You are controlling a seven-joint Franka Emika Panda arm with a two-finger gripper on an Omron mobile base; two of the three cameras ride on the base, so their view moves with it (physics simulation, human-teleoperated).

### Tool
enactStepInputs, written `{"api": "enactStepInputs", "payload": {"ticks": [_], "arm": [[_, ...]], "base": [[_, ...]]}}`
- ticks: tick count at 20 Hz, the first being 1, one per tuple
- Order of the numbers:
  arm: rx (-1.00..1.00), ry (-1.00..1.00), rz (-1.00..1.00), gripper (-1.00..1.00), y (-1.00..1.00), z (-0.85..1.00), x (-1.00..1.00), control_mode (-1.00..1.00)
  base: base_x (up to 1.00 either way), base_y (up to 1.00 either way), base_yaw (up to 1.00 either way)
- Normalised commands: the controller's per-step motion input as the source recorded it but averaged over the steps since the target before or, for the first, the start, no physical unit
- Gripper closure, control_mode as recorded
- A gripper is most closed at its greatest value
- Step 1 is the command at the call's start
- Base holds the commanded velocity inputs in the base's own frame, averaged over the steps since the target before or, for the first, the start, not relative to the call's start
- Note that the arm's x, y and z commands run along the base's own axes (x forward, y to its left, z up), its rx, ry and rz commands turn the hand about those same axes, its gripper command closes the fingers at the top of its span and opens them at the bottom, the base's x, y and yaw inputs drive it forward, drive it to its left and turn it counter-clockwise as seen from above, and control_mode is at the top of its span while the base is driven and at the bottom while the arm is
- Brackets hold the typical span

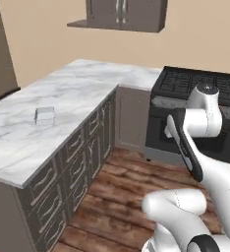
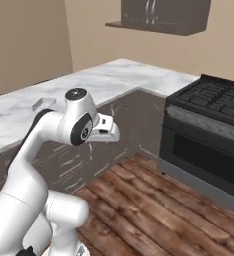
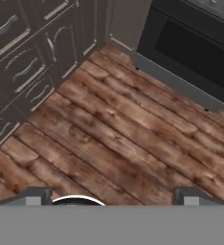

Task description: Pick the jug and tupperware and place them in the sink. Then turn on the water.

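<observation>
Gripper (image 3: 112, 196) is wide open with nothing in it, pointing down at the wood floor (image 3: 114, 139), so I reckon I'm at the reach-for-tupperware step. Left base view has the tupperware (image 1: 44, 116) sitting alone on the marble counter (image 1: 63, 93), well apart from my hand; next I need to swing left and up over it, whereas the hand view gives me drawers (image 3: 23, 72) and the oven (image 3: 190, 52).

A home kitchen: a black gas stove (image 1: 200, 86) with an oven door below stands in the corner, a white marble counter (image 1: 63, 98) over grey drawers beside it, wall cabinets (image 1: 124, 12) above, wood plank floor (image 3: 123, 139) in front.
</observation>
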Motion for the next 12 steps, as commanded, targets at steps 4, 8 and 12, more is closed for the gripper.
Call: {"api": "enactStepInputs", "payload": {"ticks": [4, 8, 12], "arm": [[0.00, 0.00, 0.00, -1.00, 0.00, 0.00, 0.00, 1.00], [0.00, 0.00, 0.00, -1.00, 0.00, 0.00, 0.00, 1.00], [0.00, 0.00, 0.00, -1.00, 0.00, 0.00, 0.00, 1.00]], "base": [[1.00, -0.02, 0.54], [1.00, -0.03, 0.58], [1.00, 0.00, 0.58]]}}
